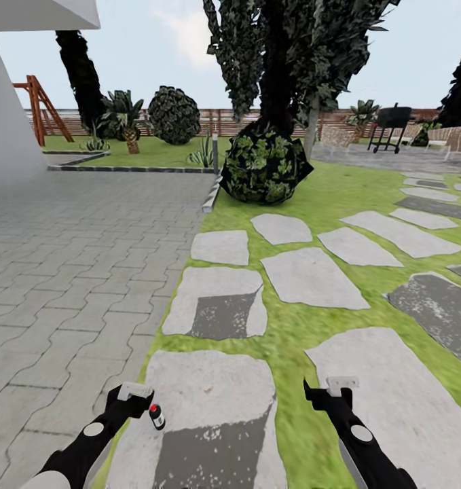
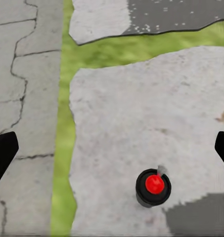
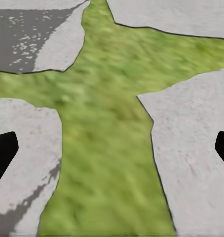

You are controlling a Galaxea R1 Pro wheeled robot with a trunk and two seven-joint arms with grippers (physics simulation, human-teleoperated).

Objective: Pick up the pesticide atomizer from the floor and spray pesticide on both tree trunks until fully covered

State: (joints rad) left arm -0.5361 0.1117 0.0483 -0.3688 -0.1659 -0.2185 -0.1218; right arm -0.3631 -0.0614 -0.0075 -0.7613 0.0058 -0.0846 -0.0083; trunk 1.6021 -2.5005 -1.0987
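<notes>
Atomizer on the stone slab, both claws released above the ground.

The small black, red-capped pesticide atomizer [image 1: 156,415] stands upright on a pale grey stepping stone [image 1: 210,401], just beside the empty, spread left claw [image 1: 134,392]. The right claw [image 1: 341,386], also spread and empty, hangs over green grass [image 3: 104,148]. Risk: a claw finger descending off-centre could knock the narrow bottle over, and it could roll away.

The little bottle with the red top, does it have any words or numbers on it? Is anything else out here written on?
No words or numbers can be read anywhere.
The little bottle: black with a red top, a small whitish label, too small to read.
The stepping stones, the paving and the fence: no writing or signs.
The grill: far off, too small to tell.
</notes>
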